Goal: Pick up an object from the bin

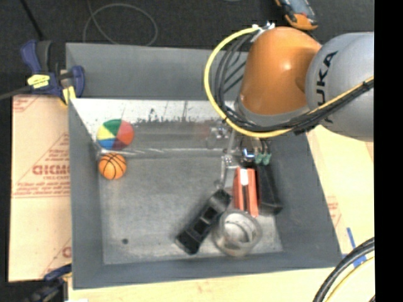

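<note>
Two things sit nearest the gripper [243, 163] — orange-red bar [245, 194], clear cup [238, 234]. Approach step, I'd say; can't tell if it's open — next, centre on one.

The arm's orange cover [277, 74] hides the bin's [157, 68] far right corner from us. We cannot see the top end of the red stick [244, 195], which runs under the gripper [242, 163]. A dark speck [124, 241] near the front left corner is too small to name.
</note>
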`<control>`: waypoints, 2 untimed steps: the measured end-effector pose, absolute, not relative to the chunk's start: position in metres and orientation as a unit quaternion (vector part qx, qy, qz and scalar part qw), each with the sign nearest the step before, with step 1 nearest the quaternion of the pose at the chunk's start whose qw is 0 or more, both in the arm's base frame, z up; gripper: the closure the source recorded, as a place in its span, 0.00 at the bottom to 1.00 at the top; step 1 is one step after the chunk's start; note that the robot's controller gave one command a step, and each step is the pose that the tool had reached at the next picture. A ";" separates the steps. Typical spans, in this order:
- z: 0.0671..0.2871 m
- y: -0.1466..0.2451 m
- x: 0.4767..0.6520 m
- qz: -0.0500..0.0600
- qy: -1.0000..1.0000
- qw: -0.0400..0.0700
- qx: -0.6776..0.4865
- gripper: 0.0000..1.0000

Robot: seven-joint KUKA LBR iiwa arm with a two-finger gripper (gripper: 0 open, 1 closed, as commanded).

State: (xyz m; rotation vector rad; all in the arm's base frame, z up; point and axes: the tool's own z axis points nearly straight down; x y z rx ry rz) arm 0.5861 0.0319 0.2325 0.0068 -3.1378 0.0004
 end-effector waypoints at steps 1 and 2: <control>0.238 0.032 0.587 0.000 -1.000 -0.002 0.002 0.00; 0.203 0.038 0.575 0.000 -0.999 -0.004 0.041 0.00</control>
